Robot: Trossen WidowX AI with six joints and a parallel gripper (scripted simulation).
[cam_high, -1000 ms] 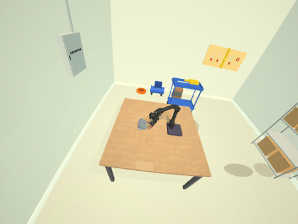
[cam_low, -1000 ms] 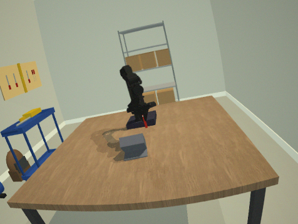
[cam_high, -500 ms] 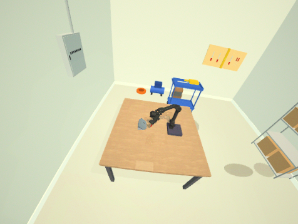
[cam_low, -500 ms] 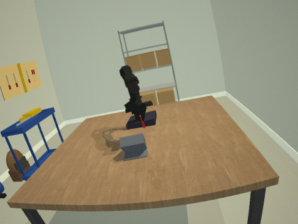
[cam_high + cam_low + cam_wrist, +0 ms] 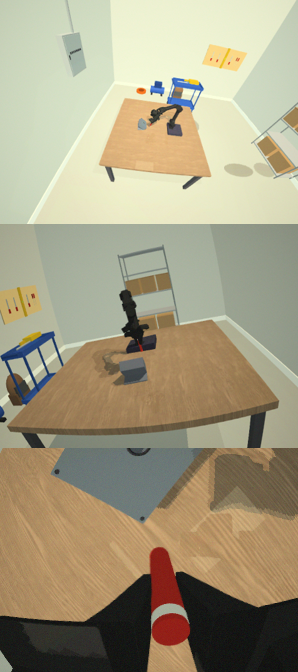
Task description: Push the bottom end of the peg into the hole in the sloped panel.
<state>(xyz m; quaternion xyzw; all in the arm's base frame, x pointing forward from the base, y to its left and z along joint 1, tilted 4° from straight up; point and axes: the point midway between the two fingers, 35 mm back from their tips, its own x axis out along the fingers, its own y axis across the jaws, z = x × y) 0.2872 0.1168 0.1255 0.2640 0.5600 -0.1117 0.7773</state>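
My gripper (image 5: 162,580) (image 5: 136,337) (image 5: 152,120) is shut on a round red peg (image 5: 164,589) (image 5: 140,346) (image 5: 150,124) with a white band near its held end. The peg's free end points toward the grey sloped panel (image 5: 113,464) (image 5: 134,370) (image 5: 141,124). In the wrist view the peg tip is short of the panel's near corner, and the hole lies ahead and slightly left of the peg's line. The peg is held in the air above the wooden table (image 5: 203,371) (image 5: 150,150).
The arm's dark base plate (image 5: 150,341) (image 5: 174,129) sits behind the gripper. A blue cart (image 5: 185,91) (image 5: 28,355) stands beyond the table's far edge, and a metal shelf (image 5: 150,286) with boxes stands by the wall.
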